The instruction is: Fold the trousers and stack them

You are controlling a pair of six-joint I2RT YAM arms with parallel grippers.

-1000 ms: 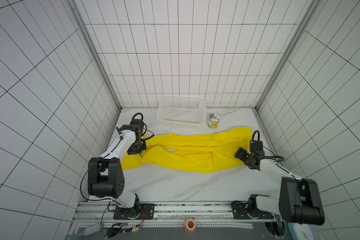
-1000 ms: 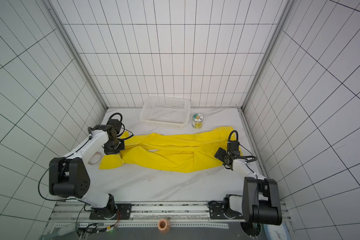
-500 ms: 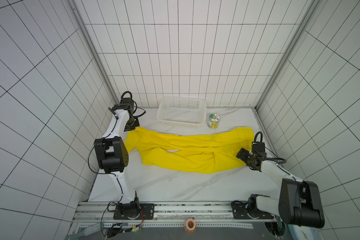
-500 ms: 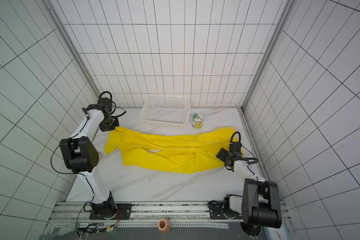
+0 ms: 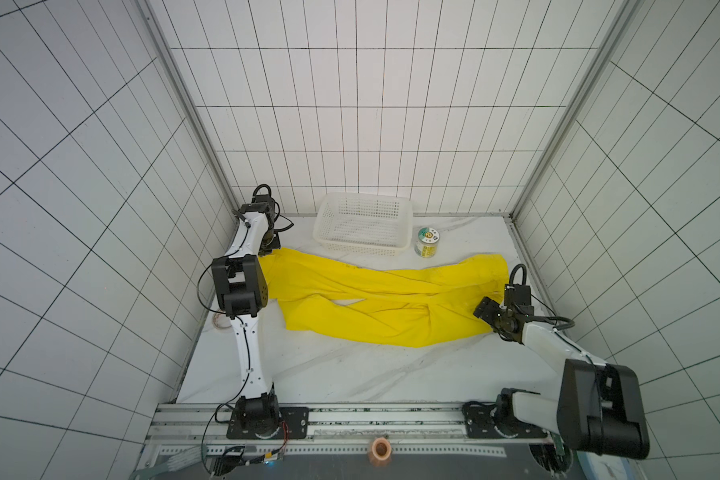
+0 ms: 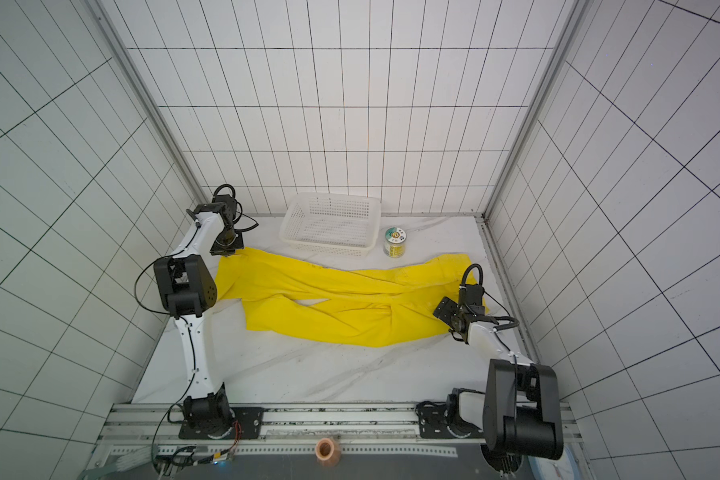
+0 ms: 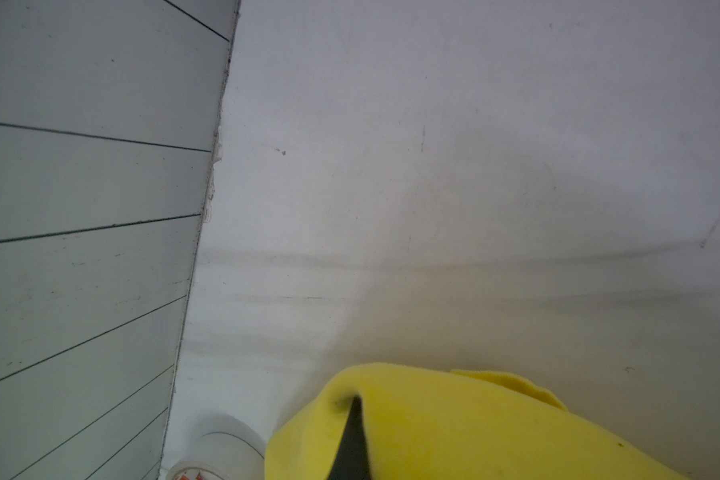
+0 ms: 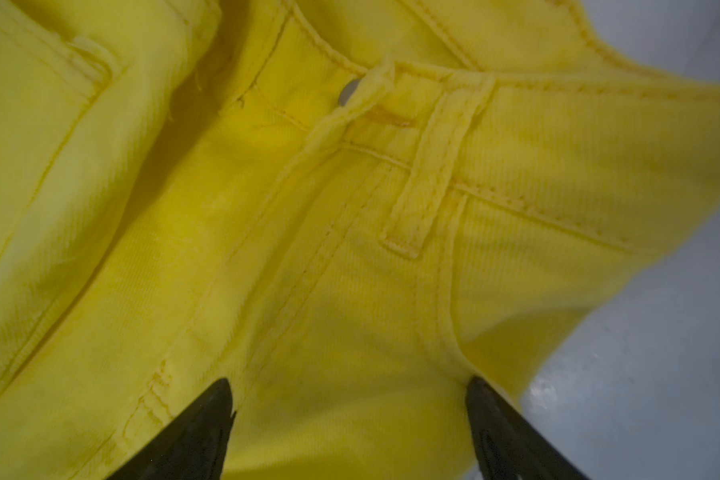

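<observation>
In both top views no writing can be read: the small round can [image 5: 427,242] at 1 o'clock carries a green and yellow label too small to make out, beside the white perforated plastic basket [image 5: 362,228] at 12 o'clock. The trousers [image 5: 375,303], bright yellow cloth lying rumpled with legs crossing, stretch over the veined white counter [image 5: 350,374] from 9 to 3 o'clock. The left tool [image 6: 230,250] meets a leg end at 10 o'clock; the right tool [image 6: 443,311] sits at the waist end at 3 o'clock. In the left wrist view the tool's fingers meet in one dark wedge, narrow, pinching a soft yellow fold; a tape roll [image 7: 221,453] shows red print, unreadable. In the right wrist view the black fingertips [image 8: 213,415] stand wide apart over twill weave, stitched seams, a belt loop [image 8: 429,174] and a round grey button [image 8: 348,92], gripping nothing.
</observation>
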